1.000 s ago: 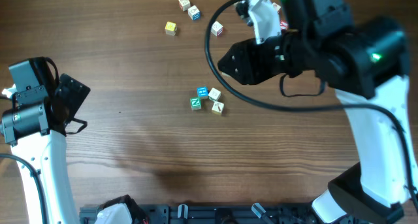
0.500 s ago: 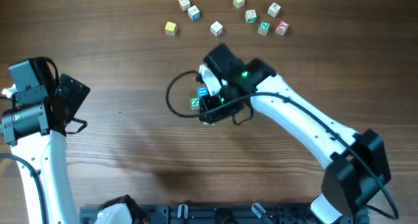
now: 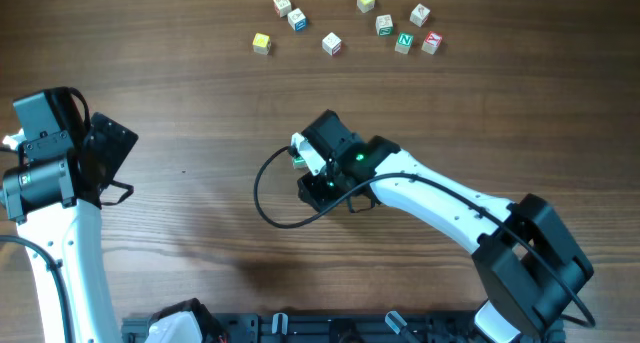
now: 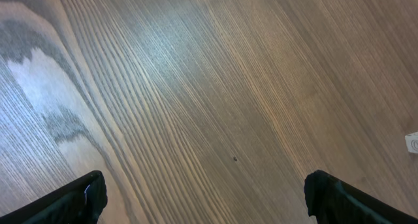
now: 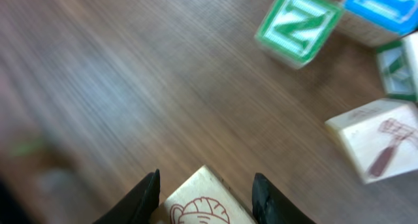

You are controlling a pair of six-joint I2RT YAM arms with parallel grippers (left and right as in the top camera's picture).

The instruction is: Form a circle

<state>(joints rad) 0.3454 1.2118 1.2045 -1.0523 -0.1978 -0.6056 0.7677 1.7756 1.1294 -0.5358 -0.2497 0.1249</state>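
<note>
Right gripper (image 5: 206,192) clamps a cream cube (image 5: 204,209) with a red drawing, bottom centre; the circle (image 5: 395,70), green Z cube (image 5: 297,25) nearest, lies upper right, hidden overhead by the right arm (image 3: 345,163); left gripper (image 4: 209,198) gapes above the table (image 4: 196,87); loose cubes (image 3: 333,45) line overhead's top.

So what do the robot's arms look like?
Both arms are smooth white tubes with chunky black joints. The right arm has a tiny green light near its wrist, and a thin black cable loops out beside it. The left arm ends in a boxy black head. The fingers on each gripper are black with rounded tips.
</note>
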